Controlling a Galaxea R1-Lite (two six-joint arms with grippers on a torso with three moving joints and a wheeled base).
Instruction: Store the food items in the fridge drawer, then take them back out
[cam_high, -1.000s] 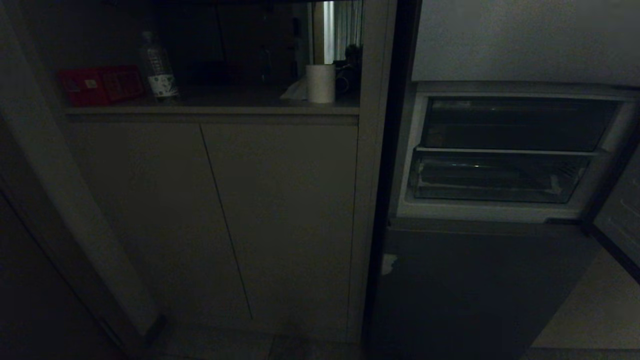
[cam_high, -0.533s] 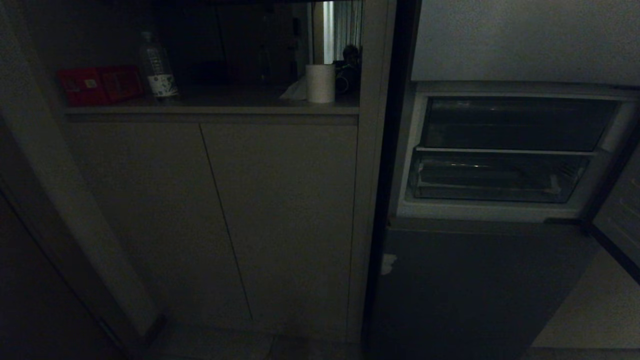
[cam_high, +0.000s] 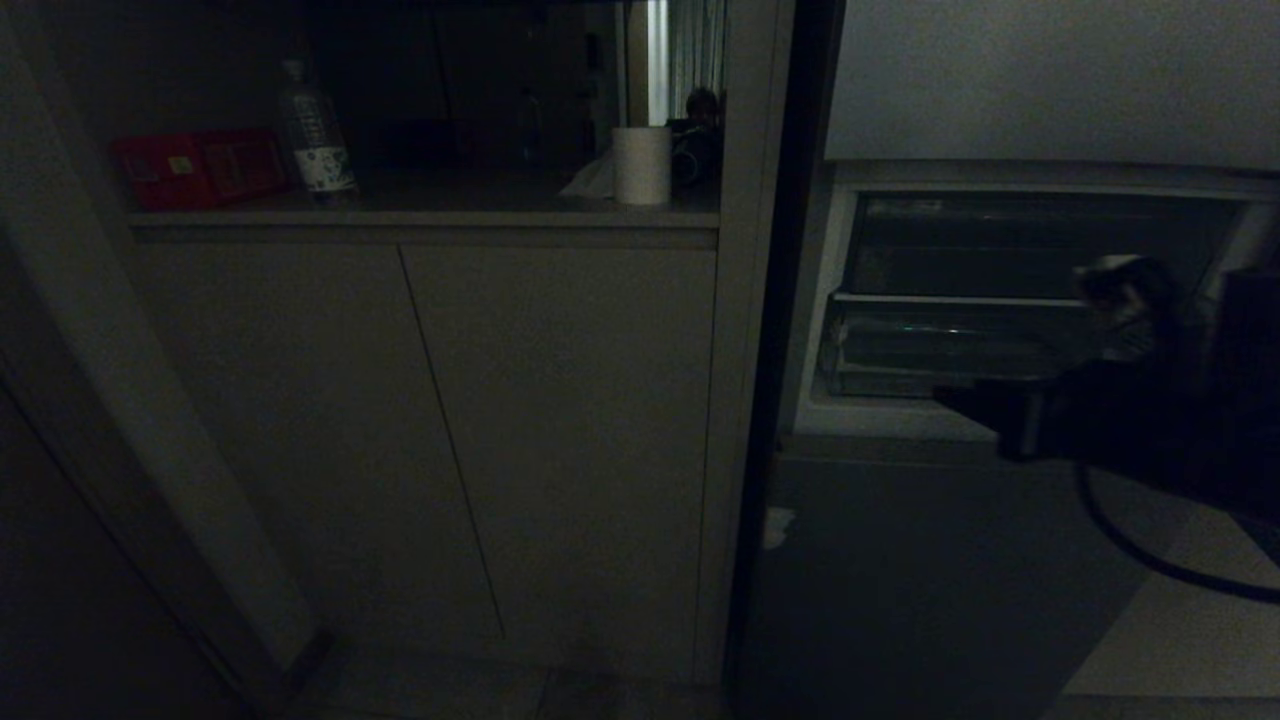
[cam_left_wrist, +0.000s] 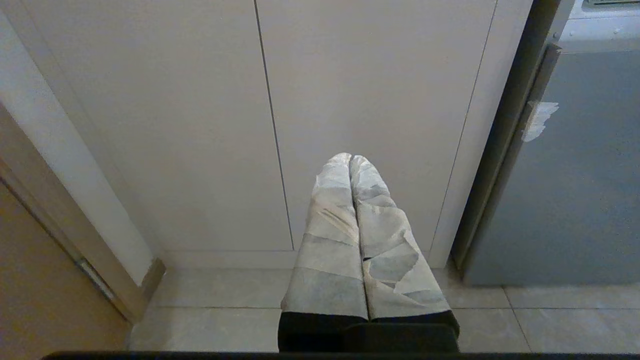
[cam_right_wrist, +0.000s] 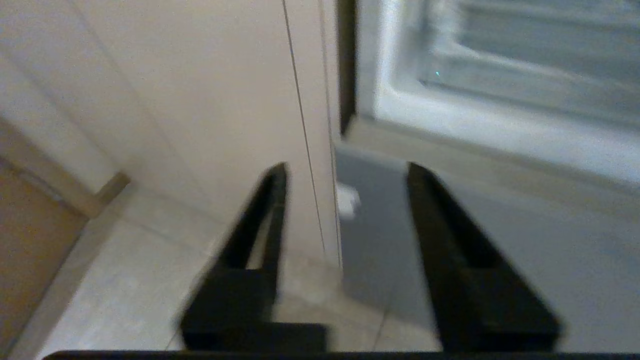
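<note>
The fridge drawer (cam_high: 960, 350) is the clear, shallow one low in the open fridge, pushed in; it also shows in the right wrist view (cam_right_wrist: 525, 85). My right gripper (cam_high: 950, 398) reaches in from the right, level with the fridge's white lower frame, just below the drawer front. Its black fingers (cam_right_wrist: 272, 200) stand apart with nothing between them (cam_right_wrist: 345, 167). My left gripper (cam_left_wrist: 351, 157), wrapped in pale tape, hangs low before the cabinet doors, shut and empty. The food items are out of view.
A darker compartment (cam_high: 1030, 245) sits above the drawer. Left of the fridge a cabinet (cam_high: 430, 430) carries a counter with a flat red box (cam_high: 200, 168), a clear bottle (cam_high: 318, 135) and a white roll (cam_high: 641, 166). A fridge door (cam_high: 1240, 440) stands open at the right.
My right arm, absent from the head view before, now reaches in from the right in front of the fridge. Nothing else has moved.
</note>
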